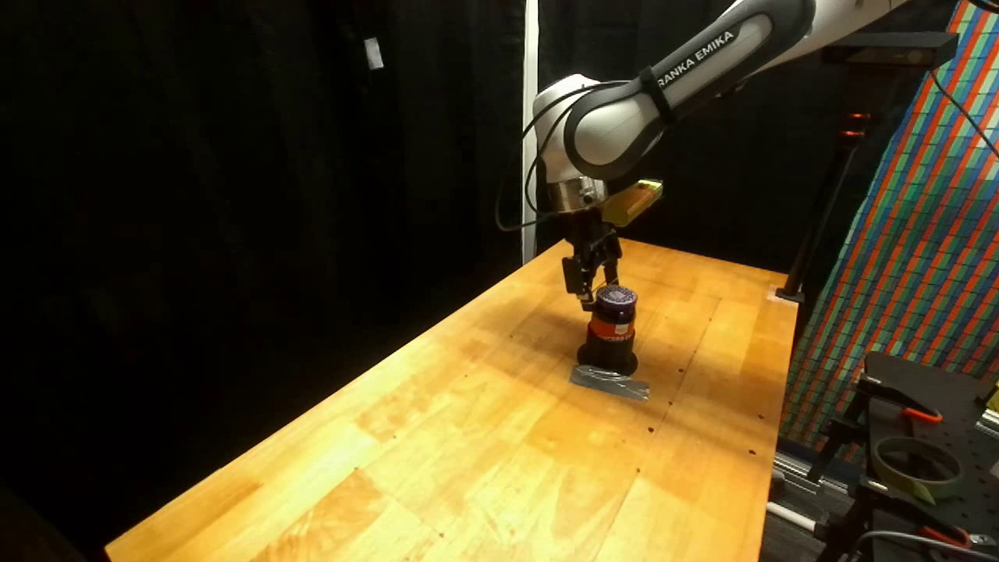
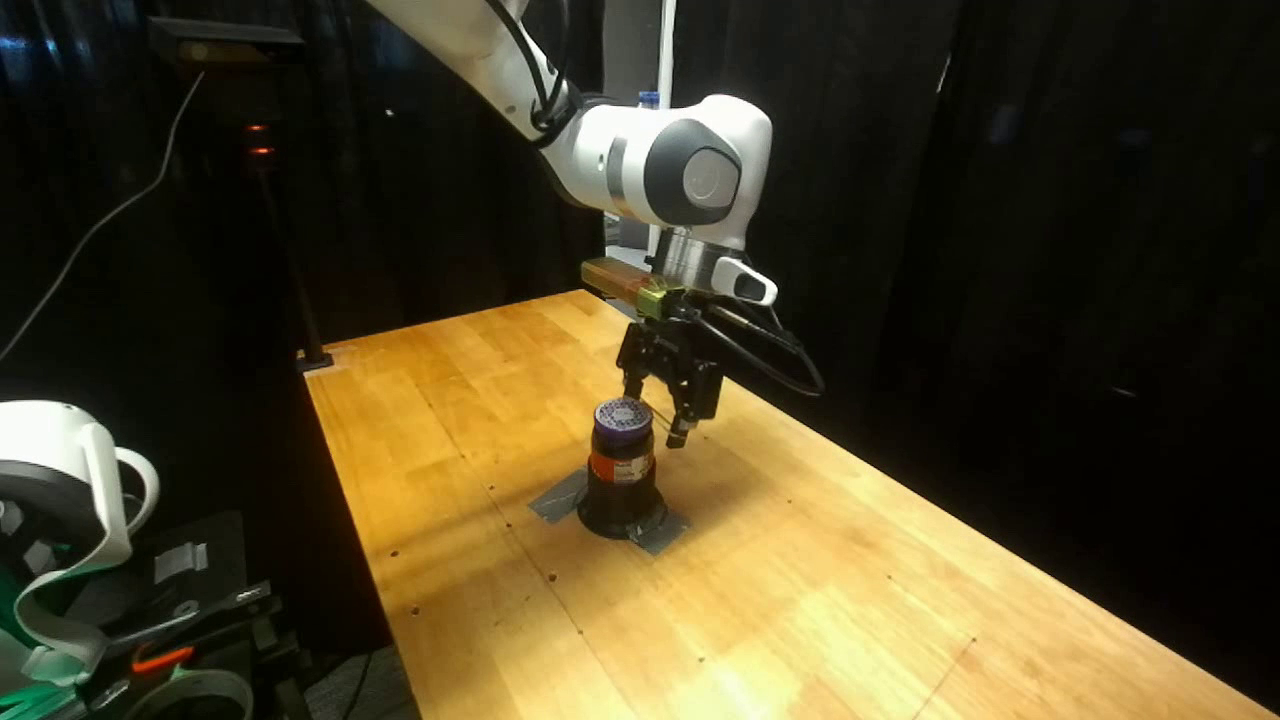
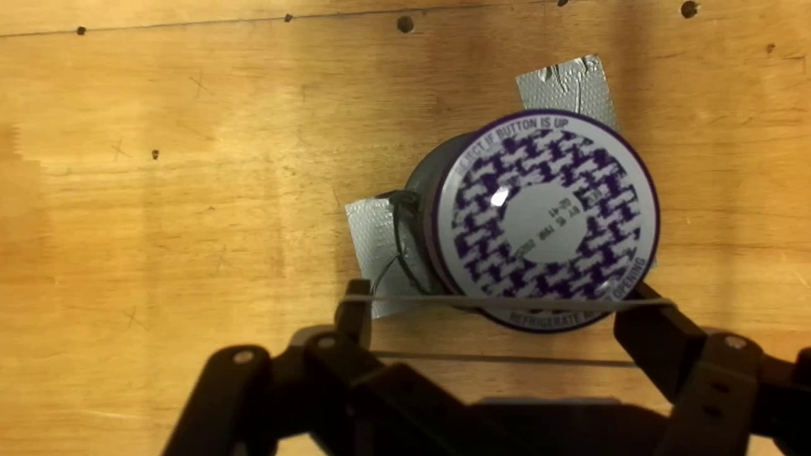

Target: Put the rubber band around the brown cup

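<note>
The brown cup [image 1: 613,328] is a small dark jar with an orange-red label and a purple-and-white patterned lid. It stands upright on a wide dark base and shows in an exterior view [image 2: 622,468] and the wrist view [image 3: 546,218]. My gripper [image 1: 599,293] is open just beside the cup, its fingers apart. The pale rubber band [image 3: 412,298] is stretched around both fingers as two parallel strands. In the wrist view one strand crosses over the lid's edge and the other lies clear of the lid. Whether band or fingers touch the cup, I cannot tell.
Grey tape strips [image 3: 370,231] fix the dark base to the wooden table [image 1: 468,437]. A thin dark loop [image 3: 398,237] lies by the base. A black post [image 1: 808,226] stands at the table's far corner. A dark cart [image 1: 905,406] with a tape roll [image 1: 919,468] stands beside the table.
</note>
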Tool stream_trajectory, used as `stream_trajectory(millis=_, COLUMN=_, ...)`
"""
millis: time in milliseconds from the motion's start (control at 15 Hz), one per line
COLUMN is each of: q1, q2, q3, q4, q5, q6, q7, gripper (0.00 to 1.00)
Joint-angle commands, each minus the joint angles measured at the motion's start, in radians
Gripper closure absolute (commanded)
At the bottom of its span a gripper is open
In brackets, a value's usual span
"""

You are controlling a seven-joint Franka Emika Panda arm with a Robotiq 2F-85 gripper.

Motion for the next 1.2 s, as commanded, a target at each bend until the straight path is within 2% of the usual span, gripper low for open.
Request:
stream_trajectory(millis=0, q1=0.001, q2=-0.004, q3=-0.003, q4=-0.005, q5=0.017, q6=-0.016, q7=0.002, gripper=0.0)
stream_trajectory(millis=600, q1=-0.008, q2=-0.093, q3=0.003, q4=-0.086, q5=0.025, q6=-0.052, q7=-0.02, gripper=0.0)
stream_trajectory(millis=1133, q1=-0.008, q2=-0.158, q3=0.008, q4=-0.226, q5=0.034, q6=0.007, q7=-0.029, gripper=0.0)
